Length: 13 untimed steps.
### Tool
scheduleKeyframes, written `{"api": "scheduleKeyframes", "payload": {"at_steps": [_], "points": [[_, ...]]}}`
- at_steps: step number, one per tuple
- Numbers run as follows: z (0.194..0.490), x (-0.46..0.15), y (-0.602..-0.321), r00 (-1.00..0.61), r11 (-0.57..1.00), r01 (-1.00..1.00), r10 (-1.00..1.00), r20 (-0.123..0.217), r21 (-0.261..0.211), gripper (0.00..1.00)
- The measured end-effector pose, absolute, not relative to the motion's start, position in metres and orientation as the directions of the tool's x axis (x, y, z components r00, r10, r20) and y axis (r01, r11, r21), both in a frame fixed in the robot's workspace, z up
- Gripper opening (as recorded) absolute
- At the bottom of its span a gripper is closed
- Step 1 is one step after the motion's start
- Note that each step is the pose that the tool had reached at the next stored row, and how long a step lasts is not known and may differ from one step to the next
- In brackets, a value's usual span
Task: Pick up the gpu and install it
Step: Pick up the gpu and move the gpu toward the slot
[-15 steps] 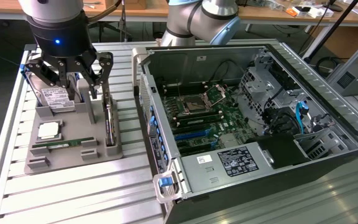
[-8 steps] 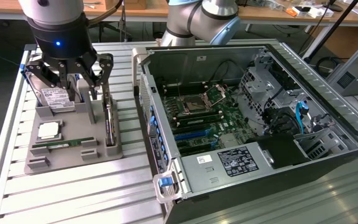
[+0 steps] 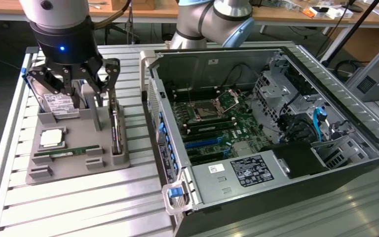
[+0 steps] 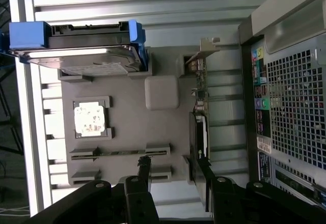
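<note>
The gpu (image 3: 115, 129) is a thin dark card standing on edge in a slot along the grey parts holder (image 3: 77, 170), on the side nearest the computer case. In the wrist view the gpu (image 4: 199, 127) shows its silver bracket at the far end. My gripper (image 3: 81, 91) hangs open just above the holder, between the hard drive and the gpu, with nothing between its fingers. In the wrist view my gripper (image 4: 173, 175) has one fingertip (image 4: 204, 169) right at the card's near end and the other over the holder (image 4: 132, 127).
On the holder also sit a silver hard drive (image 3: 57, 101) in a blue frame, a CPU (image 3: 51, 138) and a green memory stick (image 3: 67, 151). The open computer case (image 3: 255, 123) lies to the exterior view's right, motherboard exposed. A slatted metal table (image 3: 77, 207) carries everything.
</note>
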<state>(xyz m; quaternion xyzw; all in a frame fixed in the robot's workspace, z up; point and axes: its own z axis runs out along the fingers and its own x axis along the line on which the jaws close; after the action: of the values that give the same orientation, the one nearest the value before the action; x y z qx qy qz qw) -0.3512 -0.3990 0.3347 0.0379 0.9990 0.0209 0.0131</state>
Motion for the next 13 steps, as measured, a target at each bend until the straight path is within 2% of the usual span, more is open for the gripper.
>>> {"api": "scheduleKeyframes", "payload": {"at_steps": [13], "points": [[0.3288,-0.3512,-0.3990,-0.997,0.996,0.075,0.076,-0.025,0.043,0.48]]}}
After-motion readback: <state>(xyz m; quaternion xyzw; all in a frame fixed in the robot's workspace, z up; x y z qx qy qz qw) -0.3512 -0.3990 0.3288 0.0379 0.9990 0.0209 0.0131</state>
